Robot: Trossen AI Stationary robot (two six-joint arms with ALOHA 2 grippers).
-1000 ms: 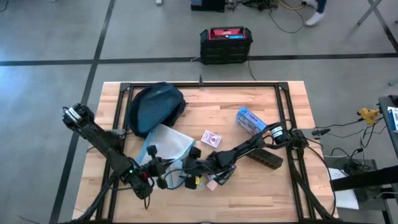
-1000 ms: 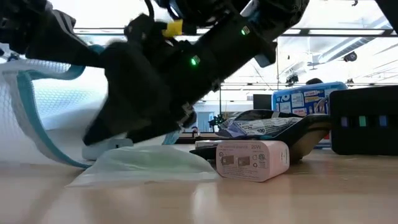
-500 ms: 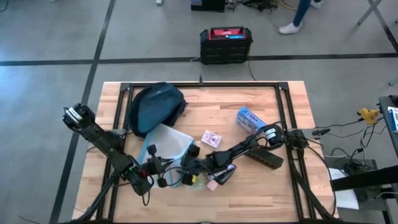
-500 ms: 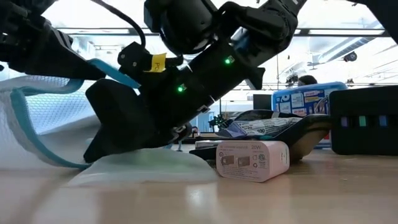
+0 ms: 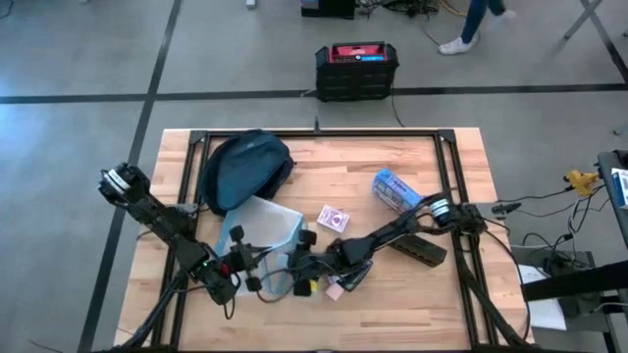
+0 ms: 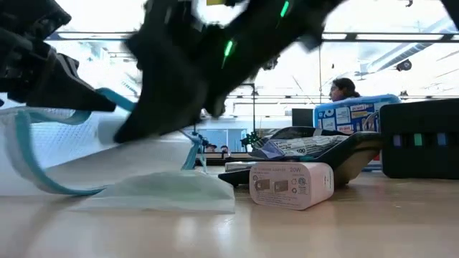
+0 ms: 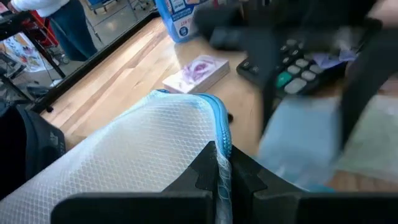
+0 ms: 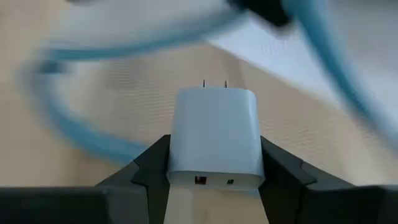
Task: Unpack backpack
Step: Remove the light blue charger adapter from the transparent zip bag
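The dark navy backpack [image 5: 245, 167] lies at the table's far left, and no gripper touches it. Nearer lies a white mesh pouch [image 5: 260, 230] with teal trim. My left gripper [image 5: 253, 275] is shut on the pouch's edge. Just to its right, my right gripper [image 5: 300, 269] is shut on a white charger [image 8: 216, 134] whose prongs point away from the fingers. In the low view this gripper is a dark blur above the pouch [image 6: 43, 136]. A second, pink charger [image 6: 290, 185] rests flat on the table. My left gripper pinches the pouch's teal-trimmed edge [image 7: 219, 134] between its two fingers, coming from the table's left and slanting down. The mesh rises to the fingers, and the rest of the pouch lies on the table. My right gripper pinches the charger by its two narrow sides [image 8: 179, 163] at the port end, one finger on each side. The fingers lie along the charger, with the prongs at its far end. The view beyond is blurred, so I cannot tell whether it is clear of the table.
A pale green flat pack [image 6: 161, 193] lies by the pouch. A card box [image 5: 334, 218], a blue packet [image 5: 392, 188] and a black keypad device [image 5: 422, 247] lie toward the right. A black box with a red top [image 5: 356, 69] stands on the floor beyond the far edge.
My right gripper has risen from the pale green pack beside the pouch and shows as a blur higher in the low view. My left gripper has sunk a little with the pouch's edge. The charger on the table has stayed where it was.
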